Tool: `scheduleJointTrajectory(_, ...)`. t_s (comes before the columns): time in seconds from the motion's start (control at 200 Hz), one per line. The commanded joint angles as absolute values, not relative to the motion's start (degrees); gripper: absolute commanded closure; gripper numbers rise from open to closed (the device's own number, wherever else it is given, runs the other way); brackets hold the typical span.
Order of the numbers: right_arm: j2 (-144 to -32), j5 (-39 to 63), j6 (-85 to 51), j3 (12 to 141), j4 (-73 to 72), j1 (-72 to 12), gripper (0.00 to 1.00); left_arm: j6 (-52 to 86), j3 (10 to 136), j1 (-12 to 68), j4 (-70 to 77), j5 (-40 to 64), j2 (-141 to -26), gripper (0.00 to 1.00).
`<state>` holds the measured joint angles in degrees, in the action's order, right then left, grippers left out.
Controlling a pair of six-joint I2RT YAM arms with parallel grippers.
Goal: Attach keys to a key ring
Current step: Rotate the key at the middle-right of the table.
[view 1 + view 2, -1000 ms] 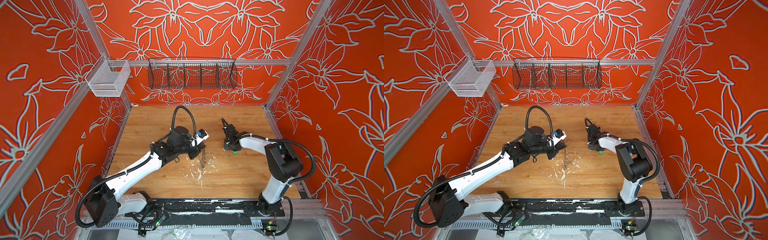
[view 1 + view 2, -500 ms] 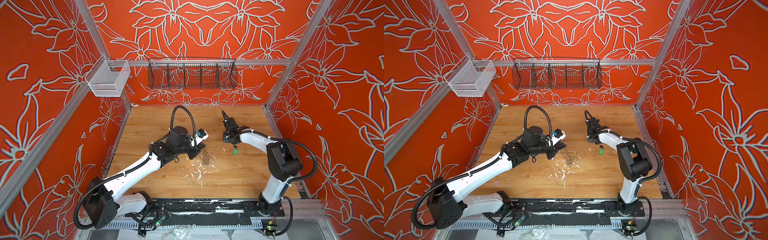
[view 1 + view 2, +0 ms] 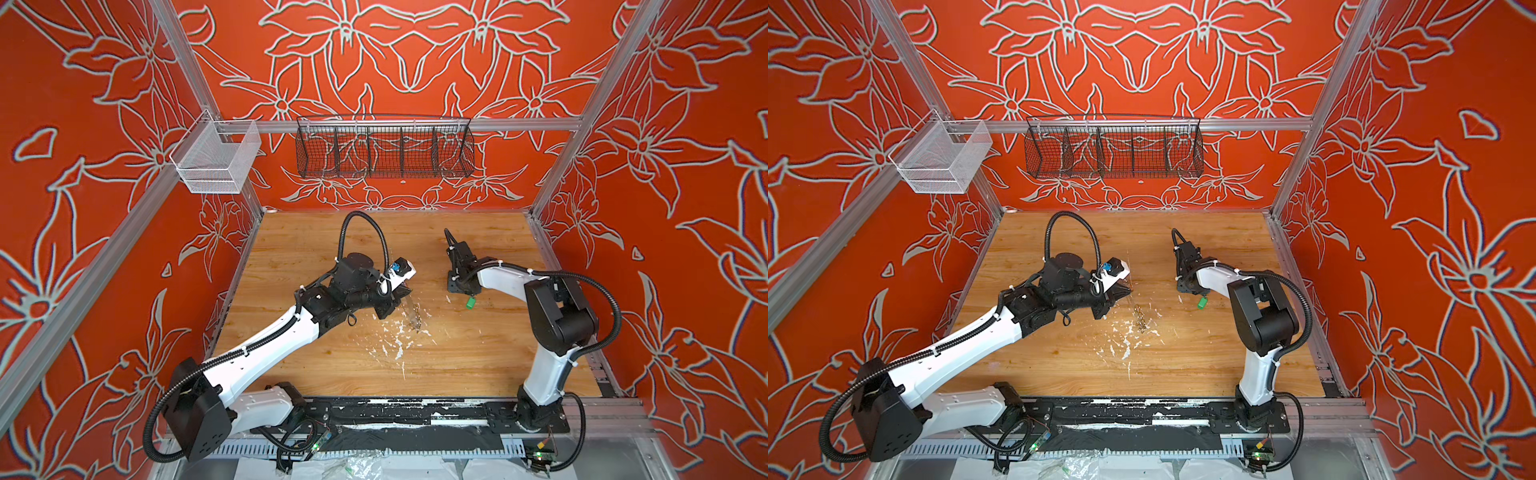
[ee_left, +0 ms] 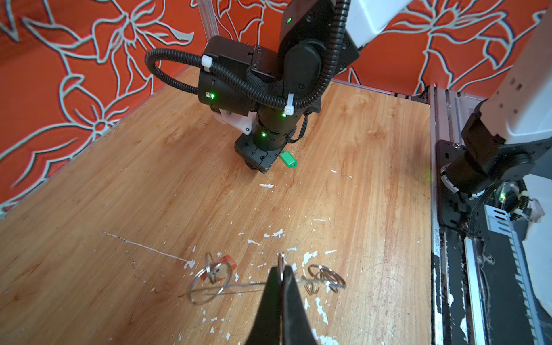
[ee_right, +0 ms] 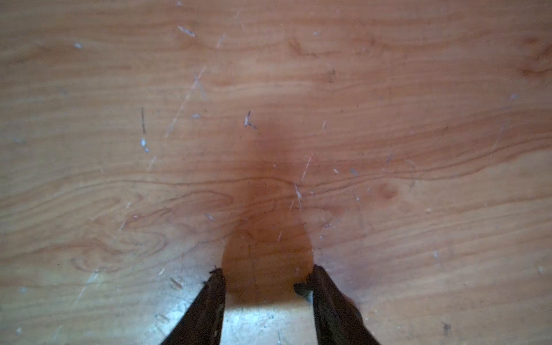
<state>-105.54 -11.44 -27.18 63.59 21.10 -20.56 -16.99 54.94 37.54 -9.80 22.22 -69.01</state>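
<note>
Left pincer (image 4: 280, 272) is clamped tight on the thin wire rim of the key ring (image 4: 243, 287), presenting it edge-on to the wrist camera, with small split rings (image 4: 325, 276) dangling off it. Right pincer (image 5: 265, 276) stands half open and empty, jaws over bare wood grain. The green key (image 4: 288, 159) lies flat on the surface (image 4: 134, 194) just beside it, outside its jaws. An orange key (image 4: 230, 264) peeks from behind a split ring; threaded or not, I can't tell. Best move, I'd say: slide over the green tag and pinch its smooth plastic across the narrow sides, leaving the hole end free. It looks slick and tiny, so a low, square approach matters. White paint flecks (image 4: 309, 257) speckle the scuffed wood.
</note>
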Motion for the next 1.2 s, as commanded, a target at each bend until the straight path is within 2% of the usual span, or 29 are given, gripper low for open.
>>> scheduleJointTrajectory(0.0,-104.94,-10.8,-26.98,60.31,21.71,-20.21,0.51,-17.05,54.59,37.35,-7.91,23.51,-67.84,1.0)
scheduleJointTrajectory(0.53,-91.11,-1.87,-32.15,43.28,15.3,-22.46,0.52,-16.8,54.69,37.32,-7.91,23.86,-68.07,1.0)
scheduleJointTrajectory(0.771,-87.09,-3.28,-34.53,40.27,15.21,-27.35,0.52,-16.63,54.67,37.37,-7.92,24.17,-67.86,1.0)
scheduleJointTrajectory(0.901,-79.81,-7.48,-35.04,38.7,16.97,-27.7,0.53,-16.6,54.54,37.4,-7.79,24.33,-67.87,1.0)
scheduleJointTrajectory(1.051,-69.95,-17.18,-35.11,35.91,17.93,-26.46,0.88,-16.61,54.68,37.46,-7.82,24.51,-67.94,1.0)
scheduleJointTrajectory(1.106,-67.55,-18.63,-35.74,33.92,16.38,-25.09,0.91,-16.61,54.58,37.38,-7.84,24.57,-67.87,1.0)
scheduleJointTrajectory(1.196,-65.42,-20.12,-37.06,31.39,14.71,-22.72,0.87,-16.56,54.5,37.41,-7.82,24.65,-67.66,1.0)
